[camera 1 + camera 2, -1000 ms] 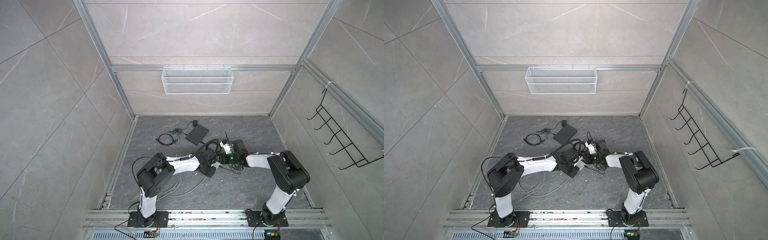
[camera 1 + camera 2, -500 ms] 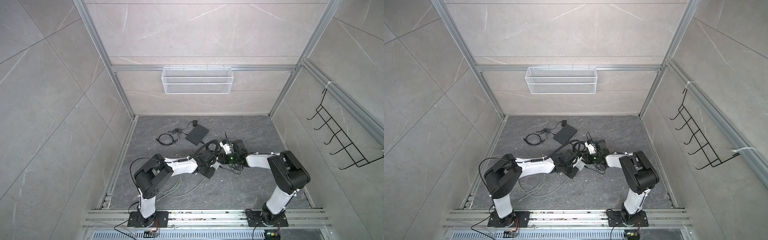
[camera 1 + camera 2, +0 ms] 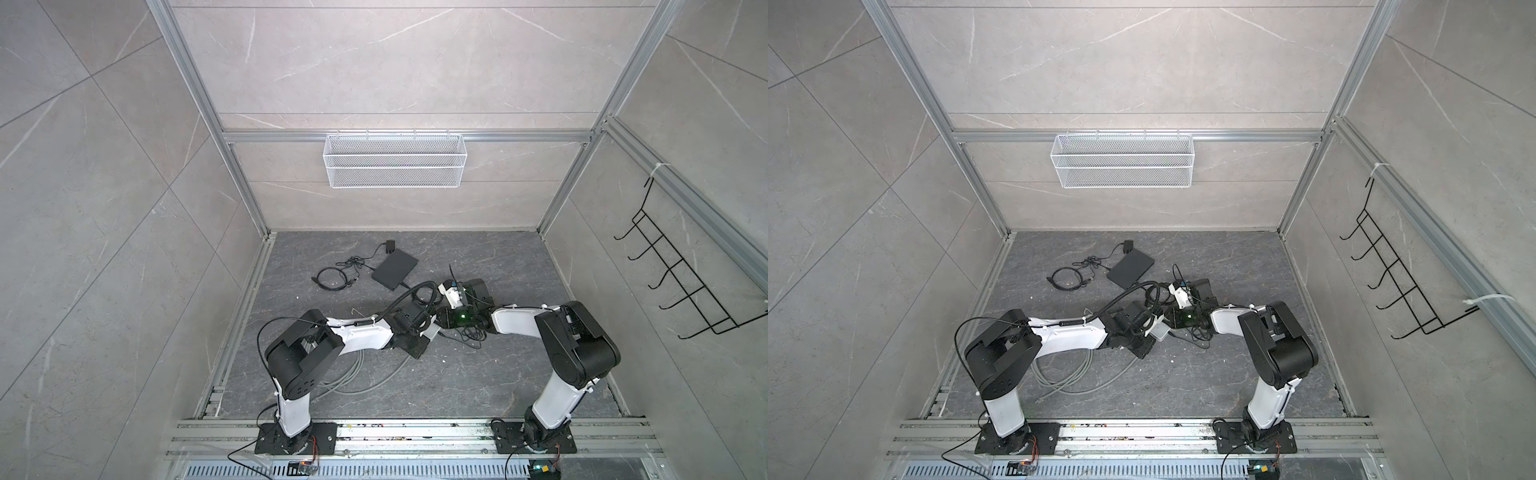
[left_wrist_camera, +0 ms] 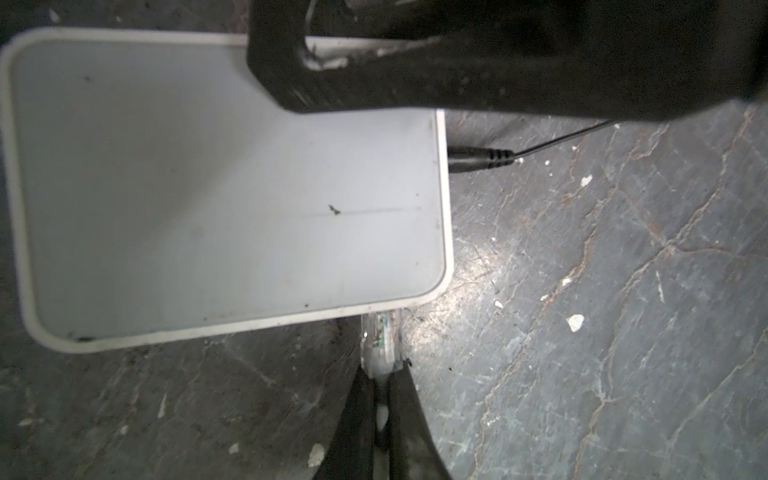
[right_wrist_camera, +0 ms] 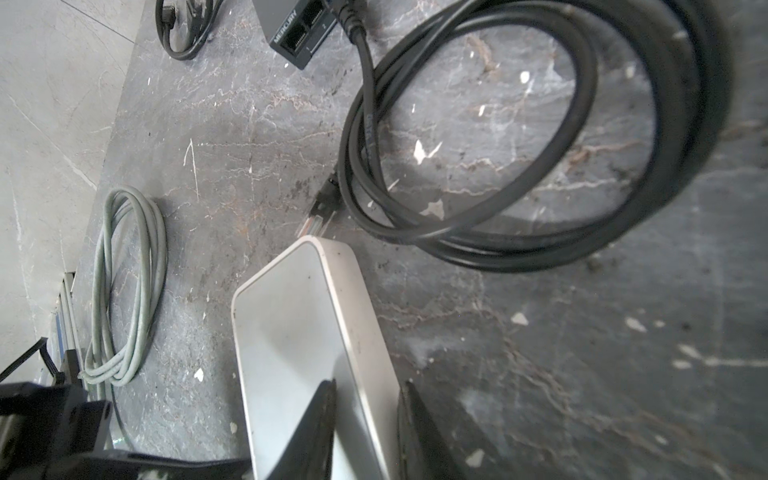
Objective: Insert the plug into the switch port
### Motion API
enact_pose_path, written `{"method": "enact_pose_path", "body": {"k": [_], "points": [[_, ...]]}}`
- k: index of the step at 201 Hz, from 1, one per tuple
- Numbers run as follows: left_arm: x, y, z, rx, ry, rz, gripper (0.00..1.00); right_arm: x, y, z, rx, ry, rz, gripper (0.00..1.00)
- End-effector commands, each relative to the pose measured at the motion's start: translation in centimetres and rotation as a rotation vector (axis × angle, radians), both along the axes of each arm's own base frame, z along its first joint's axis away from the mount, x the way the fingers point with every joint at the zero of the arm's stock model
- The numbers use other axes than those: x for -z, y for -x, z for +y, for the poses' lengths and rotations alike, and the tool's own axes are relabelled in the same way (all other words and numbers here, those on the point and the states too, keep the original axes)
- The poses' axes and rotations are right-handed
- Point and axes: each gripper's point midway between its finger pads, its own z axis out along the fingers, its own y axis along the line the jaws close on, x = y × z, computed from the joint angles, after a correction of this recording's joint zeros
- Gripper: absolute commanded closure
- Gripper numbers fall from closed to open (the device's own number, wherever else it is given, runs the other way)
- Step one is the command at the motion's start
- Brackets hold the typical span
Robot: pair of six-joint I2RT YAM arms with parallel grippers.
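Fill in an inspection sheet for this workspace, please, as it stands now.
Surface: dark stone-look floor, pale specks and scratches.
Job's things: white switch with clear plug at its edge; seating cannot be judged.
Clutter: black switch toward the back.
Grippers: left gripper shut on clear plug's rear; right gripper part open around white switch's end.
Cables: grey cable coiled; black cable looped; power lead in white switch's side.
Surroundings: wire basket on back wall; hook rack on right wall.

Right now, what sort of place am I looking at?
Probably a purpose-built robot test cell: stone-look panels in an aluminium frame, arms bolted to a front rail, and a white switch with loose cables on the floor.
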Motion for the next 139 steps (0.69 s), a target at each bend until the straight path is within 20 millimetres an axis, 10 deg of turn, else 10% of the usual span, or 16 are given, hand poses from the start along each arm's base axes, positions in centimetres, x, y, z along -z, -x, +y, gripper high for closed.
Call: {"method": "enact_pose_path", "body": {"k": [1,139], "points": [[-4.1,-3.4,-3.4,0.012,0.146,-0.139,0.92,1.8,5.3,1.7,-0.128,-0.030,0.180,0.72],[-2.6,-3.6,-2.2,-0.023,0.214,-0.190,0.92,0.8,7.3,2.3,-0.139,-0.176,0.332,0.72]]}}
